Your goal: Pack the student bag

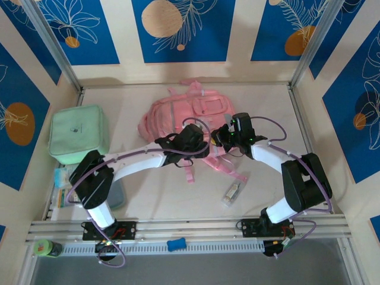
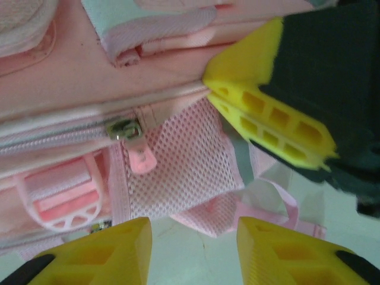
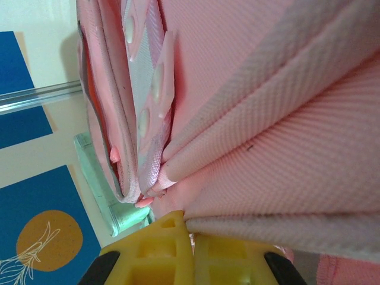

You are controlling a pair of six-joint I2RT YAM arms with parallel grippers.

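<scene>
From above we count one large pink fabric backpack (image 1: 189, 113), lying flat at the middle back of the pale table (image 1: 267, 107). There is also one mint-green square soft case (image 1: 79, 133) well to its left. Both arms reach in, so the left gripper (image 1: 199, 145) and right gripper (image 1: 222, 141) meet at the backpack's near edge, and their jaws are too small to judge here. One small clear packet (image 1: 233, 193) lies alone on the table near the right arm. One blue piece (image 1: 176, 244) sits on the front rail, and one green-capped bottle (image 1: 46, 248) stands at the rail's left end. A few flat items by the left arm's base are half hidden under it. The case carries a small dark mark that we cannot read.

In the left wrist view, that gripper's two yellow fingers (image 2: 107, 249) stand apart with nothing between them, just below a pink mesh side pocket (image 2: 190, 166). One metal zip puller (image 2: 124, 129) hangs at the end of a closed zip. The other arm's yellow fingers press together against the backpack's edge.

In the right wrist view, the two yellow fingers are closed tight, pinching a fold of the backpack's woven pink fabric at their tips. The bag is cut off on every side but the left, and a strip of the mint case shows behind it.
</scene>
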